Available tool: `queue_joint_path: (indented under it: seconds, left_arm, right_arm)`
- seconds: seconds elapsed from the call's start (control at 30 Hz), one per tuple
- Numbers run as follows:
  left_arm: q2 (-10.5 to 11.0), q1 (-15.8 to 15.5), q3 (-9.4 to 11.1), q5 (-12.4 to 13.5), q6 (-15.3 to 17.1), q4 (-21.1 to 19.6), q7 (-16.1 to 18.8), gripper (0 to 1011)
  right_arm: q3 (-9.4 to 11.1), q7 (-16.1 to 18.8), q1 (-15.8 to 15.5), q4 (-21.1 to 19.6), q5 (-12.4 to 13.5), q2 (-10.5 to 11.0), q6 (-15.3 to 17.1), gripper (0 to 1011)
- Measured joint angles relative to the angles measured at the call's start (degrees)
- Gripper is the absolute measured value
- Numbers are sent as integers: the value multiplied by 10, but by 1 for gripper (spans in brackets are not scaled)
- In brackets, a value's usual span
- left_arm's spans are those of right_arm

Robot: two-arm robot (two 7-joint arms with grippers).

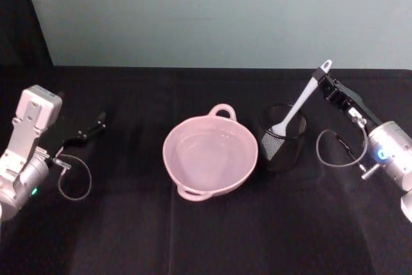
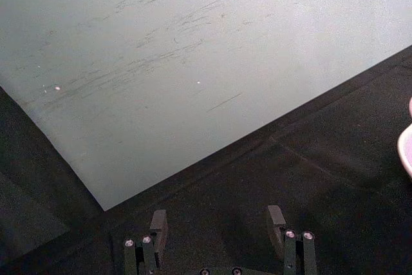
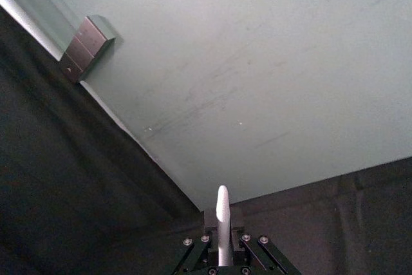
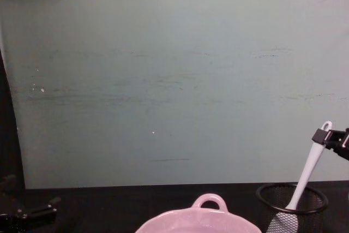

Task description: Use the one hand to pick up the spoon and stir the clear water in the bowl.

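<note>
The white spoon (image 1: pixel 299 104) leans in the black mesh cup (image 1: pixel 283 149), blade down inside it and handle tilted up to the right. My right gripper (image 1: pixel 328 87) is shut on the handle just below its holed end; in the right wrist view the handle (image 3: pixel 223 223) stands up between the fingers. From the chest the spoon (image 4: pixel 308 173) rises out of the cup to the gripper (image 4: pixel 327 136). The pink bowl (image 1: pixel 168 159) sits left of the cup, with clear water (image 1: pixel 209 156) showing as a faint sheen. My left gripper (image 1: pixel 96 123) rests open at the far left.
The black cloth covers the table up to a pale green wall. A cable loop (image 1: pixel 335 149) hangs by the right wrist, close to the cup. The bowl's rim (image 2: pixel 405 149) shows at the edge of the left wrist view, far from the open left fingers (image 2: pixel 159 223).
</note>
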Motion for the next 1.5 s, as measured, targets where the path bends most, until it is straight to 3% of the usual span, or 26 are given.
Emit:
queue_joint_path:
  seconds: [0.57, 0.83, 1.03, 1.33, 1.5]
  left_arm:
    - [0, 0, 0, 0, 0, 0, 0, 1011]
    - [0, 0, 0, 0, 0, 0, 0, 1011]
    - [0, 0, 0, 0, 0, 0, 0, 1011]
    - [0, 0, 0, 0, 0, 0, 0, 1011]
    - [0, 0, 0, 0, 0, 0, 0, 1011]
  right_arm:
    - [-15, -13, 3, 17, 27, 10, 0, 145]
    - [-22, -28, -2, 10, 30, 19, -9, 393]
    - [-27, -30, -26, -19, 37, 34, -11, 578]
    - [-24, -33, -94, -98, 50, 70, -24, 867]
    - [-18, -56, -136, -148, 40, 99, -30, 993]
